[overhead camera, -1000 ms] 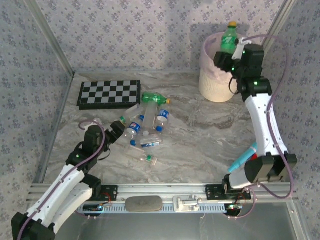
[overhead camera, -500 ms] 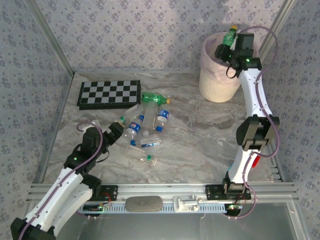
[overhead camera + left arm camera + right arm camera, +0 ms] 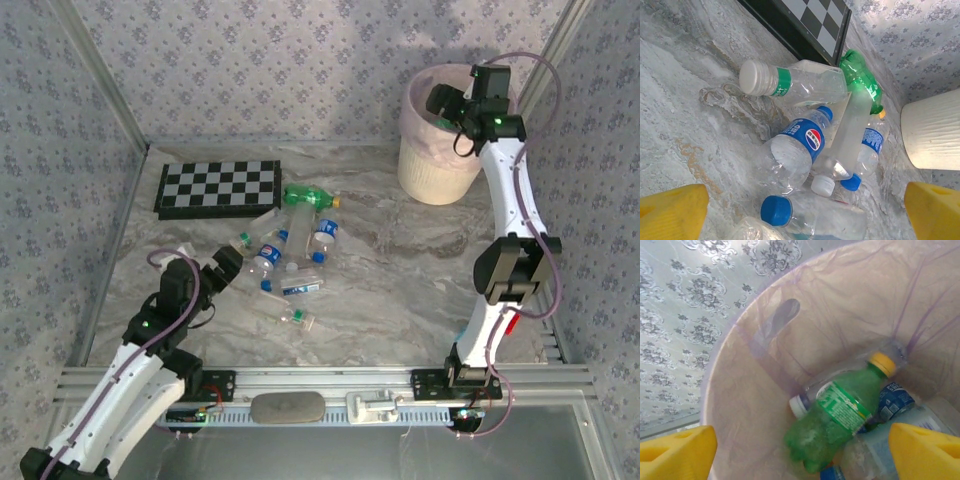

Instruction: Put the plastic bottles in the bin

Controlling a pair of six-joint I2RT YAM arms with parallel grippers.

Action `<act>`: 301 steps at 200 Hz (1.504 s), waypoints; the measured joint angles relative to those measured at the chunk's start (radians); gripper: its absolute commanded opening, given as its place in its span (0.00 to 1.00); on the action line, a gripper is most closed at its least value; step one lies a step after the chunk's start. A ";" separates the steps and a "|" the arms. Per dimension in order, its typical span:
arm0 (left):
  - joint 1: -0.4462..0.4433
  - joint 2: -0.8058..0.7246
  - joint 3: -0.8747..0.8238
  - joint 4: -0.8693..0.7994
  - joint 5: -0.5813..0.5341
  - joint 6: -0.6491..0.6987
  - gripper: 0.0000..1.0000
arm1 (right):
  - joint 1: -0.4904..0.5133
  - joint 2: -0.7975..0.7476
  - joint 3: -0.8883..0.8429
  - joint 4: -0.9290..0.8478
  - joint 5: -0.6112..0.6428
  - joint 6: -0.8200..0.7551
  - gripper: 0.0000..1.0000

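Green yellow-capped bottle (image 3: 840, 422), perhaps dented, inside pink-lined bin (image 3: 740, 370)

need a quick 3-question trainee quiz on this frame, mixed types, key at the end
1. True or false: the right gripper is shut on a bottle.
2. The green bottle lying in the bin has a cap that is: A blue, B yellow, C white.
3. Name the flat patterned thing on the table beyond the loose bottles in front of the left gripper.
Key: 1 false: its jaws stand open above the bin, with nothing between them. 2 B. 3 the chessboard.
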 measured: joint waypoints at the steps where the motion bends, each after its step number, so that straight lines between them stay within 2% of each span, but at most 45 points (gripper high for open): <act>1: 0.000 0.000 0.000 0.000 0.000 0.000 1.00 | 0.001 -0.006 -0.005 0.002 0.000 -0.001 0.91; 35: 0.008 0.002 0.000 0.002 -0.014 0.001 1.00 | 0.033 -0.185 -0.168 0.055 -0.010 -0.035 0.91; 65: 0.029 0.028 0.000 0.016 -0.015 0.006 1.00 | 0.129 -0.378 -0.373 0.127 -0.054 -0.079 0.91; 105: 0.070 0.090 0.000 0.058 -0.006 0.028 1.00 | 0.395 -0.560 -0.649 0.183 -0.077 -0.156 0.91; 149: 0.111 0.177 0.000 0.102 0.045 0.051 1.00 | 0.676 -0.610 -0.920 0.220 -0.068 -0.161 0.92; 175: 0.138 0.196 0.000 0.106 0.069 0.058 1.00 | 0.829 -0.592 -1.008 0.255 -0.042 -0.119 0.92; 211: 0.178 0.180 -0.009 0.115 0.083 0.054 1.00 | 1.001 -0.457 -0.993 0.332 -0.015 -0.065 0.93; 254: 0.241 0.126 -0.047 0.103 0.096 0.053 1.00 | 1.139 -0.175 -0.792 0.272 0.037 -0.063 0.95; 301: 0.335 0.062 -0.053 0.056 0.127 0.068 1.00 | 1.198 0.006 -0.569 0.102 0.119 -0.144 0.96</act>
